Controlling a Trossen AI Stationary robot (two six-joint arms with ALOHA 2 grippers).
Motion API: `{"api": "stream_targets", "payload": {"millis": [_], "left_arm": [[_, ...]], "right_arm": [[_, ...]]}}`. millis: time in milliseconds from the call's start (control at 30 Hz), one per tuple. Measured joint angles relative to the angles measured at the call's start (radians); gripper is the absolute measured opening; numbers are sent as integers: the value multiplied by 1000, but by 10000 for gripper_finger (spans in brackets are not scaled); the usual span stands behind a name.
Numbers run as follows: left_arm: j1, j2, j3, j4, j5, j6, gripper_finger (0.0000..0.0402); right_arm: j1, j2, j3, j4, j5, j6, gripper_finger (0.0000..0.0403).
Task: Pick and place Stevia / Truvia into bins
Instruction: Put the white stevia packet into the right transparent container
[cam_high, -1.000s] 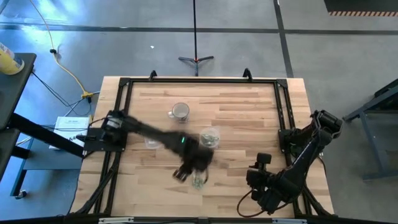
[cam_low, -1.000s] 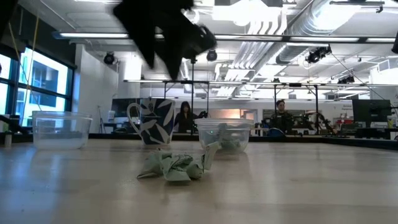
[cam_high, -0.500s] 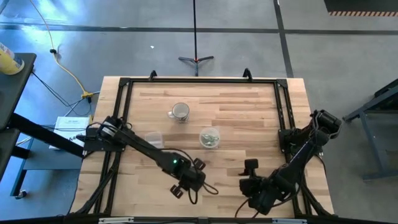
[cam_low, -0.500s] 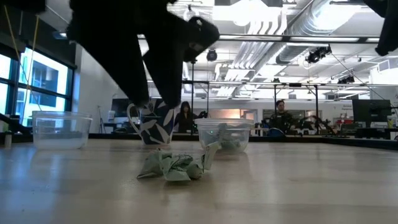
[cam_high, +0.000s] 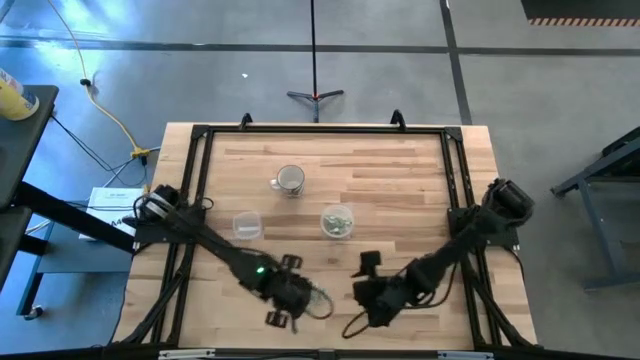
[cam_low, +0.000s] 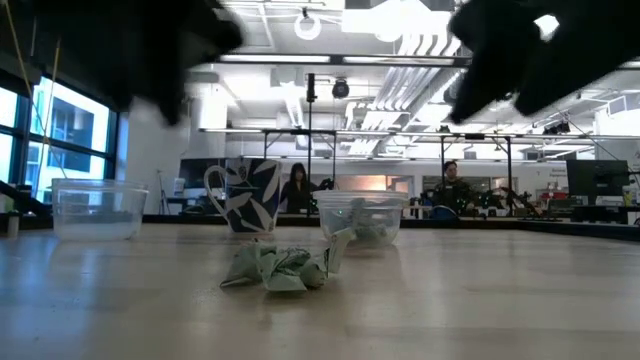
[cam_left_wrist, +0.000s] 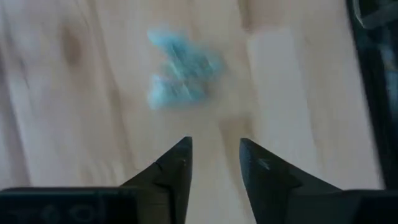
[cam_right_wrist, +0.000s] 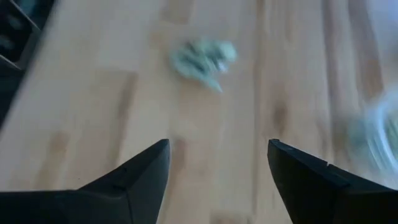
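Note:
A small heap of pale green and white sachets (cam_high: 318, 296) lies on the wood near the table's near edge, also seen in the low view (cam_low: 278, 268). More sachets sit in the round tub (cam_high: 337, 221) (cam_low: 358, 218). The squarish tub (cam_high: 246, 225) (cam_low: 98, 208) stands empty to its left. My left gripper (cam_high: 298, 293) (cam_left_wrist: 214, 155) hovers just left of the heap, open, with the heap (cam_left_wrist: 180, 68) ahead of its fingers. My right gripper (cam_high: 362, 292) (cam_right_wrist: 217, 155) hovers to the heap's right, partly open, facing the heap (cam_right_wrist: 202, 59).
A ceramic mug with a leaf pattern (cam_high: 289, 180) (cam_low: 245, 195) stands behind the tubs, toward the far edge. A black frame (cam_high: 200, 135) rims the table. Bare wood stretches right of the round tub and along the far half.
My left gripper has swung from above the heap toward the table's near edge and left, ending just left of the heap. My right gripper has travelled from the near right corner toward the table's left, closing on the heap. The heap and tubs have stayed put.

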Motion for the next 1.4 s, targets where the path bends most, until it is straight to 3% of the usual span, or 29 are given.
{"api": "stream_targets", "payload": {"millis": [167, 433, 533, 833, 1067, 1400], "left_arm": [[-78, -71, -118, 14, -23, -178, 148], [-188, -142, -237, 28, -153, -411, 146], [-209, -147, -251, 40, -173, -457, 146], [-213, -151, -254, -8, -195, -488, 146], [-212, -155, -254, -46, -238, -487, 146], [-184, -202, -327, 18, -237, -524, 146]], "right_arm": [[-65, 47, 0, 149, -85, -224, 259], [-116, 164, 45, 224, -210, -358, 259], [-117, 203, 71, 221, -199, -427, 259], [-177, 255, 94, 222, -220, -448, 259], [-232, 255, 94, 223, -338, -447, 254], [-231, 275, 94, 252, -357, -448, 171]]}}
